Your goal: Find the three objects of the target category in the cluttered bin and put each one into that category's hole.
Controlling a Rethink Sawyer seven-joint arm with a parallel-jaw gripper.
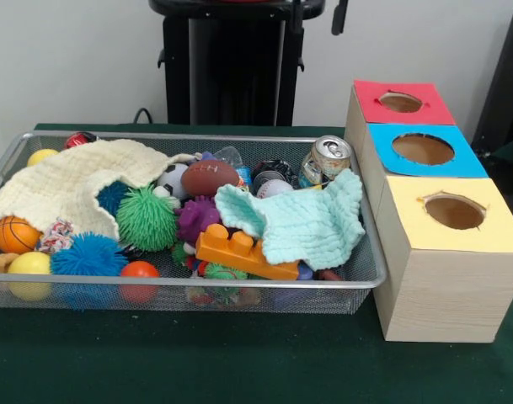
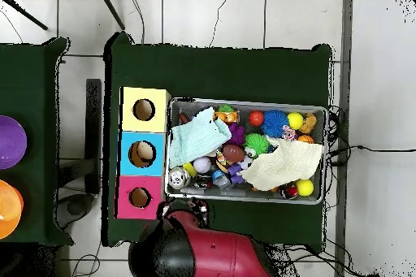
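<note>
The wire mesh bin point(image 1: 189, 284) lies on the green table and is full of clutter; it also shows in the overhead view point(image 2: 327, 153). One see-through plastic bottle point(image 1: 230, 156) with a blue bit pokes up behind the brown toy football point(image 1: 209, 178). Other bottles are hidden under the clutter. The red-surrounded hole point(image 1: 400, 102) tops the farthest wooden box; in the overhead view the red hole point(image 2: 140, 197) is the one nearest the robot. The arm point(image 2: 203, 249) is drawn back at its base. Its end, the gripper point(image 2: 188, 209), hangs outside the bin's rim, with nothing seen in it.
A blue-surrounded hole point(image 1: 423, 149) and a yellow-surrounded hole point(image 1: 454, 211) top the neighbouring boxes. A metal can point(image 1: 325, 160), a mint cloth point(image 1: 302, 223), a cream cloth point(image 1: 71, 185), an orange toy brick point(image 1: 243, 252) and several balls fill the bin. Purple point(image 2: 10, 140) and orange bowls stand on a side table.
</note>
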